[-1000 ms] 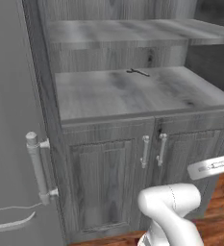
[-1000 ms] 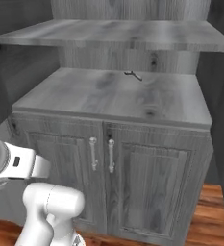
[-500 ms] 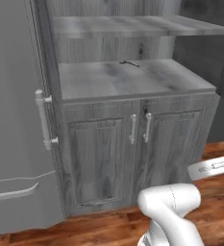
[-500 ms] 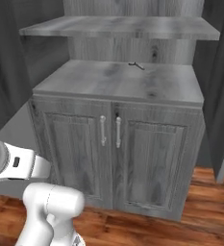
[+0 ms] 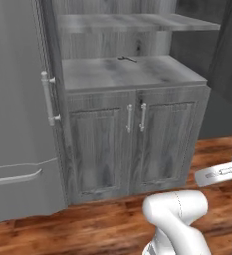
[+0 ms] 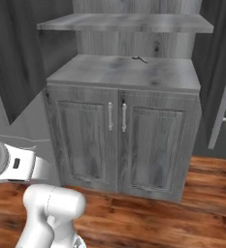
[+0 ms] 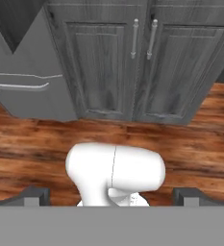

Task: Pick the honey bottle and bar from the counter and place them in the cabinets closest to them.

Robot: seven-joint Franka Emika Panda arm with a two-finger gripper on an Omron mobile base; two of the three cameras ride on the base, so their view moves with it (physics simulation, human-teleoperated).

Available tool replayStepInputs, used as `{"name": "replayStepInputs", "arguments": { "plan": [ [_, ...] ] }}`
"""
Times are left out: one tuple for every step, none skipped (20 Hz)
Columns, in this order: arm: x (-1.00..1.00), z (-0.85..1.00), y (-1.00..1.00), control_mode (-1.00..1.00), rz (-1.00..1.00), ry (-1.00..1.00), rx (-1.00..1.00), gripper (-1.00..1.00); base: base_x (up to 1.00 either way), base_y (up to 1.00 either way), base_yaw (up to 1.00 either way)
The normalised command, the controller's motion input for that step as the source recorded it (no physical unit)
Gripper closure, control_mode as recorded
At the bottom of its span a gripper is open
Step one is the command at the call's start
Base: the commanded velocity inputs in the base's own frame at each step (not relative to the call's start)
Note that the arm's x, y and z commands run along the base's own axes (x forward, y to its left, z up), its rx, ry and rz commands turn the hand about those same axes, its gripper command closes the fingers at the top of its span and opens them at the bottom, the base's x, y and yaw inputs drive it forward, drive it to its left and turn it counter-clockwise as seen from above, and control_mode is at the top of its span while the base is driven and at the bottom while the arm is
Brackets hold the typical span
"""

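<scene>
Grey wood cabinets (image 5: 132, 144) stand in front of the robot, with two shut doors and two silver bar handles (image 6: 117, 116) side by side. Above the doors is a flat grey shelf (image 5: 127, 72) with a small dark mark on it, and one more shelf (image 6: 124, 22) higher up. A smooth grey fridge (image 5: 15, 109) stands beside the cabinets. The floor (image 7: 36, 139) is brown wood. The gripper (image 7: 111, 197) is spread wide with nothing in it.

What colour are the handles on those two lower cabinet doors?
Silver; the bar handles on the grey wood-grain doors show best in the right base view.
</scene>
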Motion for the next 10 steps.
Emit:
{"name": "replayStepInputs", "arguments": {
  "plan": [
    [0.00,0.00,0.00,1.00,0.00,0.00,0.00,-1.00,-0.65,-0.04,0.00],
    [0.00,0.00,0.00,1.00,0.00,0.00,0.00,-1.00,-0.63,-0.03,0.00],
    [0.00,0.00,0.00,1.00,0.00,0.00,0.00,-1.00,-0.58,0.00,0.00],
    [0.00,0.00,0.00,1.00,0.00,0.00,0.00,-1.00,-0.48,0.00,0.00],
    [0.00,0.00,0.00,1.00,0.00,0.00,0.00,-1.00,-0.31,0.00,0.00],
    [0.00,0.00,0.00,1.00,0.00,0.00,0.00,-1.00,-0.21,0.00,0.01],
    [0.00,0.00,0.00,1.00,0.00,0.00,0.00,-1.00,-0.24,0.05,0.02],
    [0.00,0.00,0.00,1.00,0.00,0.00,0.00,-1.00,-0.24,0.08,0.01],
    [0.00,0.00,0.00,1.00,0.00,0.00,0.00,-1.00,-0.26,0.15,0.03],
    [0.00,0.00,0.00,1.00,0.00,0.00,0.00,-1.00,-0.25,0.22,0.04]
  ]
}}
